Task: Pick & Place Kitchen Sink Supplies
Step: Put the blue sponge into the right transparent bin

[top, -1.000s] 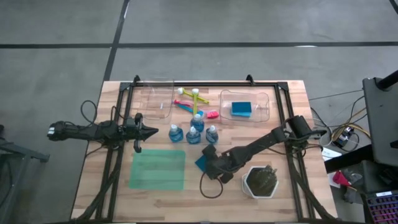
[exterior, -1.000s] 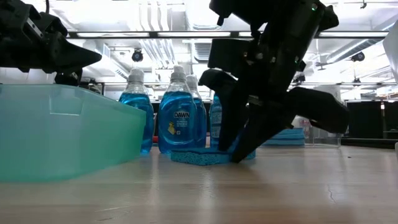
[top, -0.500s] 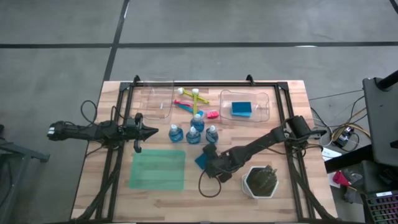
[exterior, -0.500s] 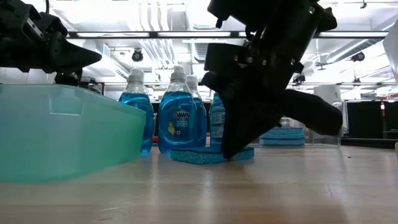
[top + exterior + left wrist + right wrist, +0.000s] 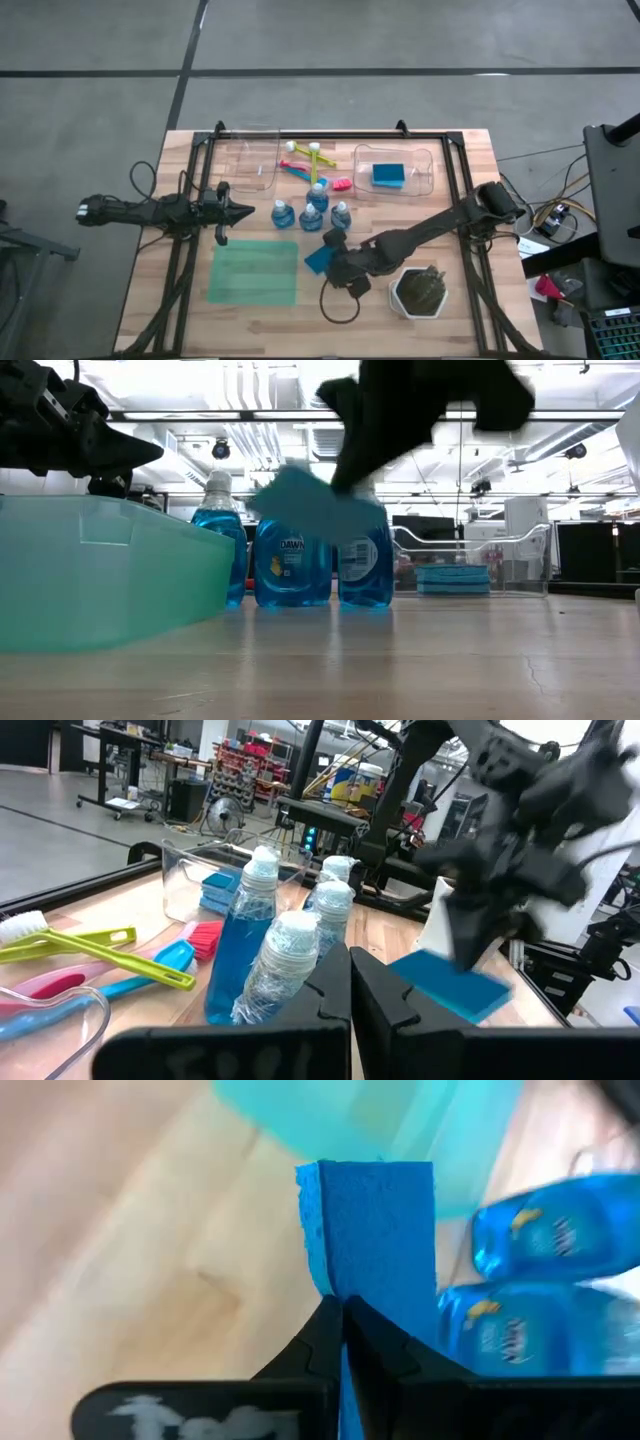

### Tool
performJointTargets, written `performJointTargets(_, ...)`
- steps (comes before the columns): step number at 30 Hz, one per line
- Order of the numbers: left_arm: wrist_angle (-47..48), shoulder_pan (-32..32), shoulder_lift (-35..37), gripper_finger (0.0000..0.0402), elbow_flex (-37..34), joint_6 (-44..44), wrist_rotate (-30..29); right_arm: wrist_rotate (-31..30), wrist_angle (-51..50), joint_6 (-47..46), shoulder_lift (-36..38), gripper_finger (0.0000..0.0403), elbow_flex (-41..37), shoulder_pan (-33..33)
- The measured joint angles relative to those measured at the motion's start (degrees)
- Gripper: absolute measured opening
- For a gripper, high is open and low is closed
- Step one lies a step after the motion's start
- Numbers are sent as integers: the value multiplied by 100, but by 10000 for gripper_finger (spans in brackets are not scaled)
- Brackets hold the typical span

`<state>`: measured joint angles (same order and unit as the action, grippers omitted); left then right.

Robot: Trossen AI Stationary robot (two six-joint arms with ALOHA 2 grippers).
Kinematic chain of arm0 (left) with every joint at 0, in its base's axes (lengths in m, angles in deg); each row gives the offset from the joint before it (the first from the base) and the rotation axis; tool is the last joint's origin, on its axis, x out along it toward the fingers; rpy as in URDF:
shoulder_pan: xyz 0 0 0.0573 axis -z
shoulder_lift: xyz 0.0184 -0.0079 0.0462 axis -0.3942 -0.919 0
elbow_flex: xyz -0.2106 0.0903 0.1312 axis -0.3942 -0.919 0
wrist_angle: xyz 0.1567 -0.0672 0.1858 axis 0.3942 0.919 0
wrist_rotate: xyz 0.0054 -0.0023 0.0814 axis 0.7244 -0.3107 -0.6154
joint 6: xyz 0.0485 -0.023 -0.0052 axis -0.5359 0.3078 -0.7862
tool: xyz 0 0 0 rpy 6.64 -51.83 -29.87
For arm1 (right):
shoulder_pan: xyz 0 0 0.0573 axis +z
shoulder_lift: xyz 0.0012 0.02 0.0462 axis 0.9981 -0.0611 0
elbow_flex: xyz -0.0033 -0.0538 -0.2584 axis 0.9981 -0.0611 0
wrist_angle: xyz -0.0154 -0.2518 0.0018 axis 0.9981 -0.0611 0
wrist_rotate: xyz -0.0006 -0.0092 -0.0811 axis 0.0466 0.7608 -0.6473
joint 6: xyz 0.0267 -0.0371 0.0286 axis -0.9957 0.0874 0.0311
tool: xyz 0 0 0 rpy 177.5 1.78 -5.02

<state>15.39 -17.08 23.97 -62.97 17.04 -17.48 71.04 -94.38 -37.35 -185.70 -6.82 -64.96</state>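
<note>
Blue sponge (image 5: pixel 375 1230) is off the table, pinched at one edge by right gripper (image 5: pixel 335 262), fingers closed thin on it w/ most of the slab sticking out past the tips. In the low view the sponge (image 5: pixel 305 500) hangs in the air in front of the bottles (image 5: pixel 292 555). From above it sits between the green mat (image 5: pixel 254 272) and the plant pot (image 5: pixel 418 291), just below the bottle cluster.

Handling, as I judge it: light, soft, compressible foam; not slippery, not fragile. An edge grip lets it flop or twist, so a hold nearer the middle across the thin faces would be steadier.

Second sponge (image 5: pixel 388 176) lies in the clear bin (image 5: pixel 428 160) at the back right. Brushes (image 5: pixel 305 160) lie behind the bottles.

Left gripper (image 5: pixel 240 211) hovers at the left, well apart from the sponge, fingers together & holding nothing.
</note>
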Motion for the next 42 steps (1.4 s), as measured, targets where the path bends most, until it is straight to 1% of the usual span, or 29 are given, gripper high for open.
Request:
performJointTargets(5,0,0,0,0,0,0,-1,-8,-324,-212,238,8,456,117)
performJointTargets(7,0,-1,0,0,1,0,0,-143,-419,-244,325,8,597,146)
performJointTargets(12,0,1,0,0,0,0,-1,-1092,-916,-340,603,8,857,189)
performJointTargets(17,0,-1,0,0,2,-2,-1,-2060,-1663,-722,1021,8,839,149)
performJointTargets(21,0,-1,0,0,0,0,0,-2560,-2153,-922,1401,8,708,24)
performJointTargets(27,0,1,0,0,2,-2,-1,-2707,-2453,-1100,2039,8,359,-457)
performJointTargets(35,0,1,0,0,0,-1,-1,-2673,-2463,-984,2804,8,-650,-1544)
performJointTargets(39,0,0,0,0,1,0,0,-2313,-2349,-964,3110,8,-1235,-2134)
performJointTargets(42,0,1,0,0,1,-1,1,-2110,-1999,-766,3278,8,-1682,-2527)
